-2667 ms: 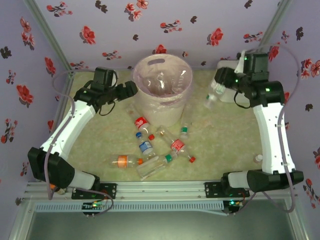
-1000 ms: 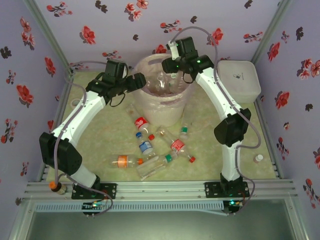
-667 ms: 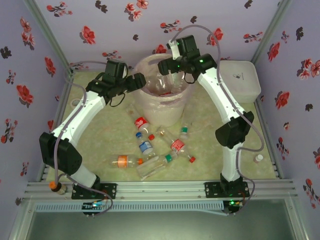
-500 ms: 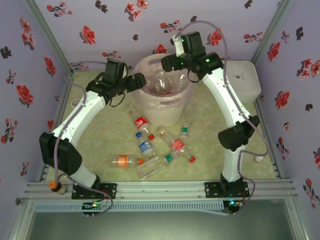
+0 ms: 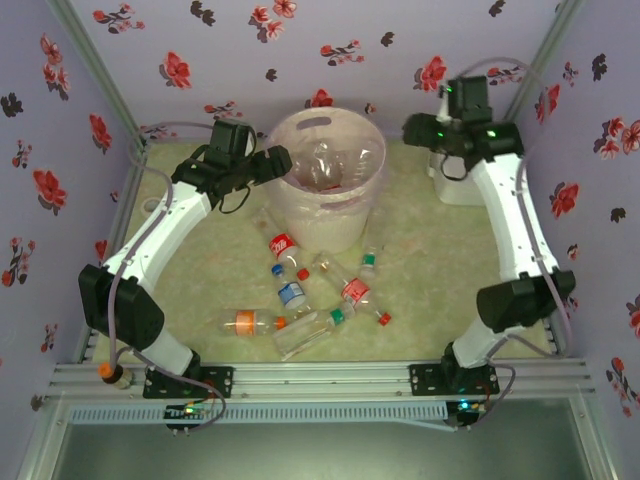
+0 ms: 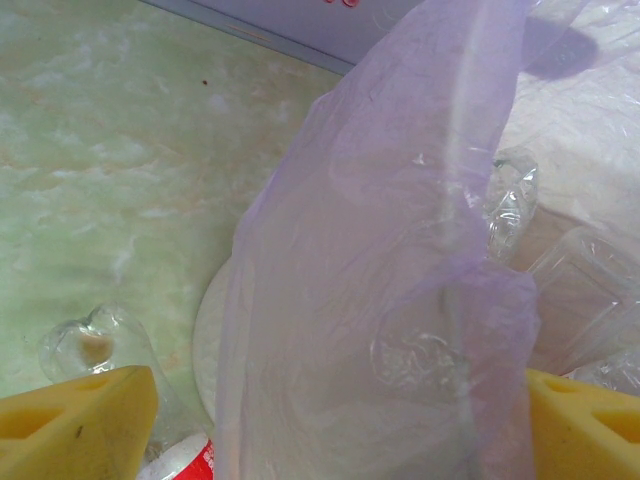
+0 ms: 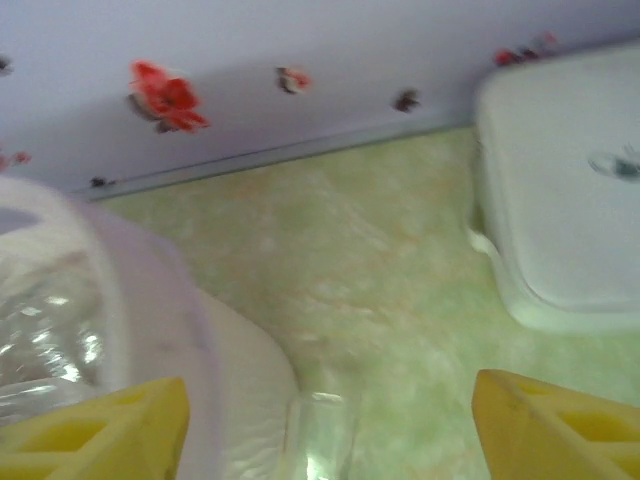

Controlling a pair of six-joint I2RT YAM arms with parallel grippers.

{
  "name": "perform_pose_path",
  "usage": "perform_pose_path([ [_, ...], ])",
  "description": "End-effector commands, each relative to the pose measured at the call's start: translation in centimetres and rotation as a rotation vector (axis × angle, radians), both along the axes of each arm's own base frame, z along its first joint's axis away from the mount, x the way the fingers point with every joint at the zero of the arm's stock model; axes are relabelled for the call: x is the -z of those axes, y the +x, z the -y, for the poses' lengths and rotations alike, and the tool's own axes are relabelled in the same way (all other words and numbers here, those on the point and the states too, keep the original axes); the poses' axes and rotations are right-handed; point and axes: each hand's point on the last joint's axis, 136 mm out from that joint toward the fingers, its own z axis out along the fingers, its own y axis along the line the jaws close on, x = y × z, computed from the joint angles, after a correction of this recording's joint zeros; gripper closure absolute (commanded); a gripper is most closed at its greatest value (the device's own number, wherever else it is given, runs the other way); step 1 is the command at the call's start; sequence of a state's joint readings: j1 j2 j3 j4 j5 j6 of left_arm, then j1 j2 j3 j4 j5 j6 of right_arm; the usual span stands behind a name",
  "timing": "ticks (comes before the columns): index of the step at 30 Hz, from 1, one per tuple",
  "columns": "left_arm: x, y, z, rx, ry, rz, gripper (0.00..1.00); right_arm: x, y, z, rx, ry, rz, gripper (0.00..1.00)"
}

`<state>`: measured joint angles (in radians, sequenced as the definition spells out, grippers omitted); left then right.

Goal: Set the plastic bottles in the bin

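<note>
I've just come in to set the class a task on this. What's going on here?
Two robot arms are putting plastic bottles in the bin. Some already lie inside it; several more are scattered on the table in front. The left gripper sits open across the bin's left rim, its fingers either side of the bag liner. The right gripper is open and empty, between the bin and the white box.

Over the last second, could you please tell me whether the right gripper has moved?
Yes. The right gripper has swung rightward in the top view, from above the opening of the bin toward the white lidded box.
</note>
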<state>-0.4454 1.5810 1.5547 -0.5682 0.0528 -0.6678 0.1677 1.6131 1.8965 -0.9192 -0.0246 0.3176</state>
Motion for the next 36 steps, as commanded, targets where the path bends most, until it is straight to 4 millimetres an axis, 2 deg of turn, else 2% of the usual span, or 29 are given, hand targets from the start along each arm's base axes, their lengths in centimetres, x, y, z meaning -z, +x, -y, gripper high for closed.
perform_pose_path([
  [1, 0.6, -0.2, -0.2, 0.004, 0.028, -0.008, 0.12, 3.5, -0.9, 0.4, 0.057, 0.173, -0.089, 0.27],
  [4, 0.5, -0.3, -0.3, 0.003, 0.031, -0.006, 0.12, 8.3, -1.6, 0.8, 0.079, 0.213, -0.198, 0.29],
  [7, 0.4, -0.3, -0.4, -0.001, 0.033, -0.005, 0.12, 13.0, -2.2, -0.6, 0.06, 0.302, -0.302, 0.29],
  [10, 0.5, -0.2, -0.4, -0.008, 0.019, -0.005, 0.12, 16.1, -2.1, -3.6, 0.021, 0.47, -0.35, 0.26],
  [15, 0.3, -0.2, -0.7, -0.028, 0.005, 0.006, 0.12, 20.5, -1.3, -4.6, 0.06, 0.547, -0.389, 0.21],
  [17, 0.1, -0.3, -0.9, -0.032, 0.006, 0.011, 0.12, 21.8, -1.1, -5.4, 0.042, 0.547, -0.429, 0.19],
  [20, -0.1, -0.4, -1.2, -0.039, 0.007, 0.014, 0.12, 23.6, -0.9, -6.5, 0.024, 0.538, -0.471, 0.1],
  [25, 0.0, -0.5, -1.3, -0.041, 0.012, 0.011, 0.12, 25.9, -0.1, -7.1, 0.038, 0.546, -0.515, 0.03],
  [28, 0.0, -0.4, -1.2, -0.042, 0.009, 0.011, 0.12, 26.9, 0.0, -7.6, 0.029, 0.526, -0.548, 0.03],
  [31, 0.1, -0.3, -1.1, -0.039, 0.01, 0.009, 0.12, 27.7, -0.2, -7.5, 0.036, 0.518, -0.569, 0.08],
  [36, 0.2, -0.3, -1.1, -0.037, 0.015, 0.006, 0.12, 28.1, -1.4, -5.1, 0.087, 0.52, -0.572, 0.18],
])
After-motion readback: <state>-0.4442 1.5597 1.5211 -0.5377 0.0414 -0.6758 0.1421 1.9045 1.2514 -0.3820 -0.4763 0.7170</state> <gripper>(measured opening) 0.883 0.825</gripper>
